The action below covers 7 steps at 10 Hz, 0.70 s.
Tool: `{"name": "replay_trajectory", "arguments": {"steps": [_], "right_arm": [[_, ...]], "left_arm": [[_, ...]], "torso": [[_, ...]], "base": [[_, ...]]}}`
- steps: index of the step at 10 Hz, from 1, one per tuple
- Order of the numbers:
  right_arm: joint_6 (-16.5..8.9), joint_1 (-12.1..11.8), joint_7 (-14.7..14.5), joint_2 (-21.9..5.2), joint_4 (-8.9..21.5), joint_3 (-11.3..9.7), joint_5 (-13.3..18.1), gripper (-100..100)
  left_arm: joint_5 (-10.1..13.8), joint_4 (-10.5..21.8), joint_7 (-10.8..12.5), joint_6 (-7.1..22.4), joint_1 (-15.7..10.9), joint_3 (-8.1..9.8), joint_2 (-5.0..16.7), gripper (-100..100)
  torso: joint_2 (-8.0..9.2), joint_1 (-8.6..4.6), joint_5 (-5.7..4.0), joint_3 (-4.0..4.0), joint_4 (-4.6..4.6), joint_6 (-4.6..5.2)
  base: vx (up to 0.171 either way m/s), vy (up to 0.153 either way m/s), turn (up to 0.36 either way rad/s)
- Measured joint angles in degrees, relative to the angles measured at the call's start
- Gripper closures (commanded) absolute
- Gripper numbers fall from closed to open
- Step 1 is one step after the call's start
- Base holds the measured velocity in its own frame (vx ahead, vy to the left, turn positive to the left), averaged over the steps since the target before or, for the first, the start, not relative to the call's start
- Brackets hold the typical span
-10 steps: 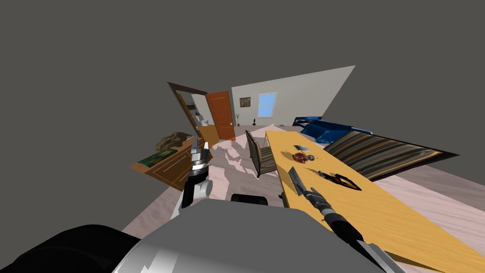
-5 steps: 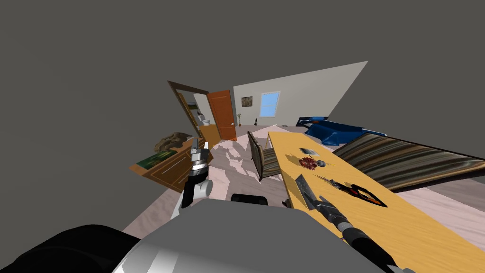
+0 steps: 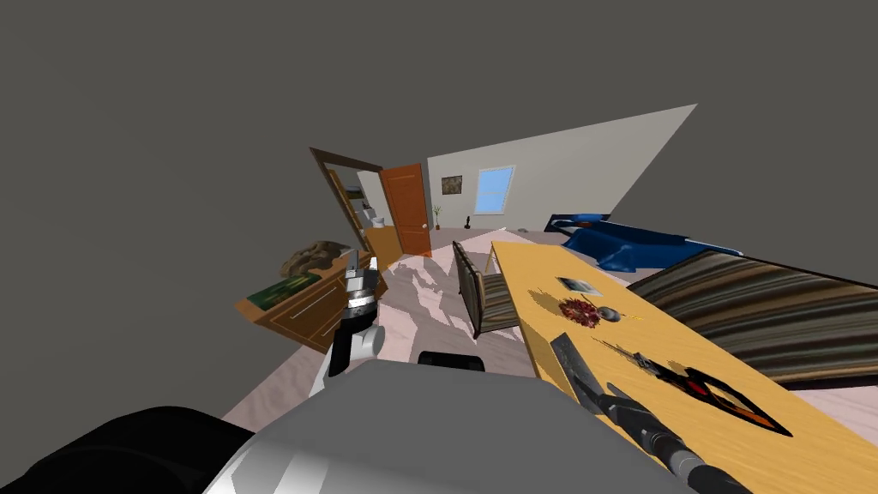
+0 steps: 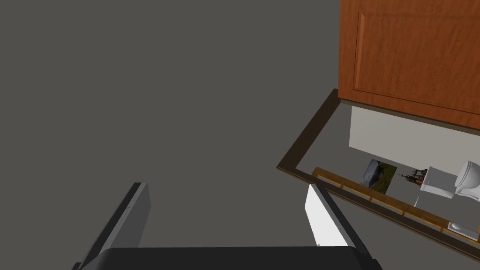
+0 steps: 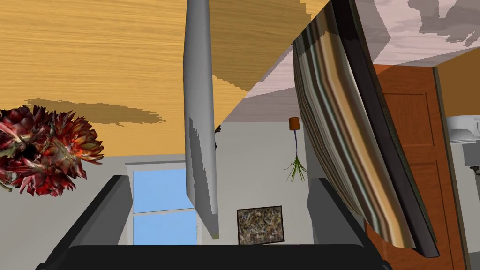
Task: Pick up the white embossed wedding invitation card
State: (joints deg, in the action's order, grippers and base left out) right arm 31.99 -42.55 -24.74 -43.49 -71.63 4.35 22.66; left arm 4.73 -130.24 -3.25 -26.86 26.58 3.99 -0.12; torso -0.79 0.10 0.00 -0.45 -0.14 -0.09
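Note:
A thin, flat, pale grey card point(image 5: 200, 131) stands almost edge-on between the two fingers of my right gripper point(image 5: 218, 180). There is a gap on each side of it and the fingers are at open width. In the head view my right gripper point(image 3: 573, 360) reaches over the near left part of the yellow wooden table point(image 3: 772, 446), short of a red dried-flower cluster point(image 3: 581, 311). I cannot tell whether the card touches the table. My left gripper point(image 3: 353, 268) is held up to the left of my chest, with its fingers point(image 4: 137, 211) open and nothing between them.
Further along the table lie a small pale card-like thing point(image 3: 576, 284), a dark ball point(image 3: 610, 314) and a black and orange object point(image 3: 729, 399). A striped chair point(image 3: 484, 292) stands at the table's left side. A wooden cabinet point(image 3: 300, 300) is on the left.
I have moved: the table and room slid right and down in the head view. My right arm shifted with the table and stays over the same spot. The left arm is unchanged.

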Motion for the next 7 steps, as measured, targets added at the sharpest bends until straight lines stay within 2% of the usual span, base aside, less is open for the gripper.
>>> {"name": "replay_trajectory", "arguments": {"steps": [2, 3, 5, 6, 7], "right_arm": [[-0.2, -3.4, 2.3, -3.7, -0.8, -1.2, -0.3, -100], [0.2, -3.7, 2.7, -4.4, -0.1, -1.5, -0.4, -100], [0.9, -6.1, 3.9, -6.9, 0.5, -2.3, -0.7, -100], [0.8, -7.8, 5.2, -9.0, 0.2, -2.9, -1.0, -100], [1.5, -8.2, 6.1, -10.3, 2.1, -3.8, -1.1, -100]], "left_arm": [[0.0, 0.0, 0.0, 0.0, 0.0, 0.00, 0.0, 0], [0.0, 0.0, 0.0, 0.0, 0.0, 0.00, 0.0, 0], [0.0, 0.0, 0.0, 0.0, 0.0, 0.00, 0.0, 0], [0.0, 0.0, 0.0, 0.0, 0.0, 0.00, 0.0, 0], [0.0, 0.0, 0.0, 0.0, 0.0, 0.00, 0.0, 0]], "torso": [[-0.04, -0.02, -0.02, -0.02, 0.00, -0.04], [0.16, -0.05, -0.03, 0.08, 0.04, -0.04], [0.18, -0.02, -0.03, 0.11, 0.06, -0.04], [0.08, -0.01, -0.02, 0.05, 0.03, -0.05], [-0.02, -0.01, -0.03, -0.01, 0.01, -0.05]], "base": [[0.141, 0.026, 0.051], [0.086, 0.017, 0.055], [0.142, 0.034, 0.080], [0.182, 0.032, 0.067], [0.177, 0.029, 0.083]]}}
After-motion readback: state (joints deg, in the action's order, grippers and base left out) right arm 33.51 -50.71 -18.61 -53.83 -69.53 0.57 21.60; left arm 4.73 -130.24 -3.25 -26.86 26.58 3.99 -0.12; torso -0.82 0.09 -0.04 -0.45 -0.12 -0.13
